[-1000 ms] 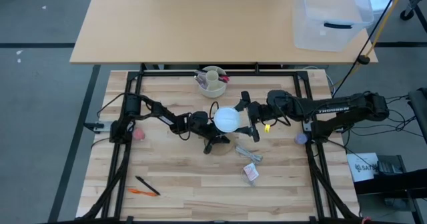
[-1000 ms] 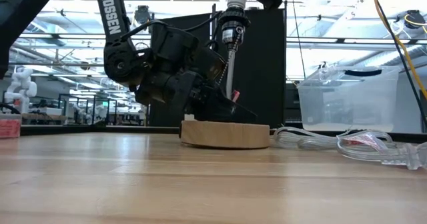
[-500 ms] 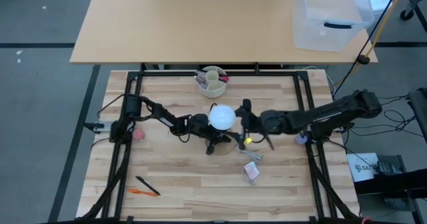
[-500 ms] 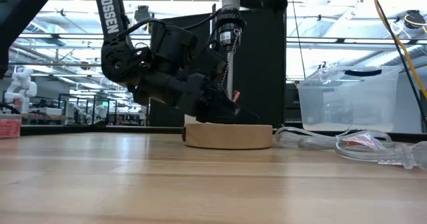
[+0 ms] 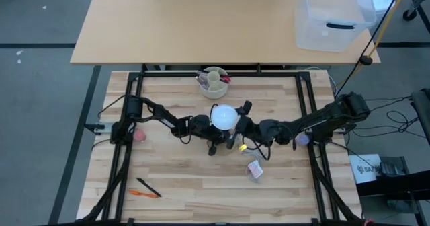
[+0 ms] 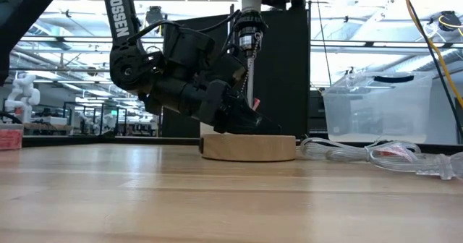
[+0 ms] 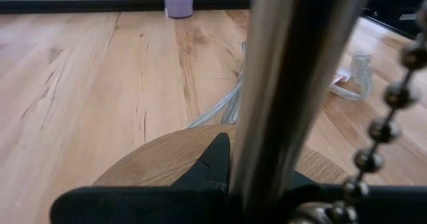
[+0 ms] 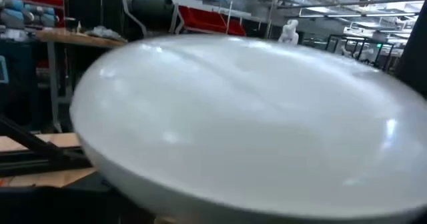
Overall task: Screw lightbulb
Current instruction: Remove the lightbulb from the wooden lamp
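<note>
The white lightbulb point(image 5: 224, 116) stands dome up on the black socket point(image 6: 248, 33) at the top of a lamp's metal pole point(image 6: 251, 80). The pole rises from a round wooden base point(image 6: 248, 147). The bulb's dome fills the right wrist view point(image 8: 247, 124). My right gripper point(image 5: 238, 124) comes from the table's right and is still open at the bulb. My left gripper point(image 6: 235, 113) comes from the left and is shut on the pole low down. A bead chain point(image 7: 380, 124) hangs beside the pole. My left gripper pinches the lamp's metal pole point(image 7: 267, 151) between its two fingers, just above the wooden base. The fingers come slanting down from the table's left and lie across the pole. The lamp stands upright with its base on the table. My right gripper is closing on the bulb's round dome point(image 5: 228, 121) with its two fingers point(image 5: 246, 107), coming level from the table's right. The bulb is upright over the socket. The dome hides the fingertips in the right wrist view.
A cream cup with pens point(image 5: 213, 82) stands at the far middle. A clear cord and plastic bag point(image 5: 253, 168) lie near the lamp. Pens point(image 5: 144, 188) lie near left, a pink ball point(image 5: 140, 135) left, a purple cup point(image 5: 302, 140) right. A clear bin point(image 5: 332, 17) sits on the far table.
My right arm has swung toward the table's near edge and its wrist has turned about the bulb, with the gripper open. The bulb has shifted slightly toward the left, over the socket. My left gripper has kept its hold on the pole.
</note>
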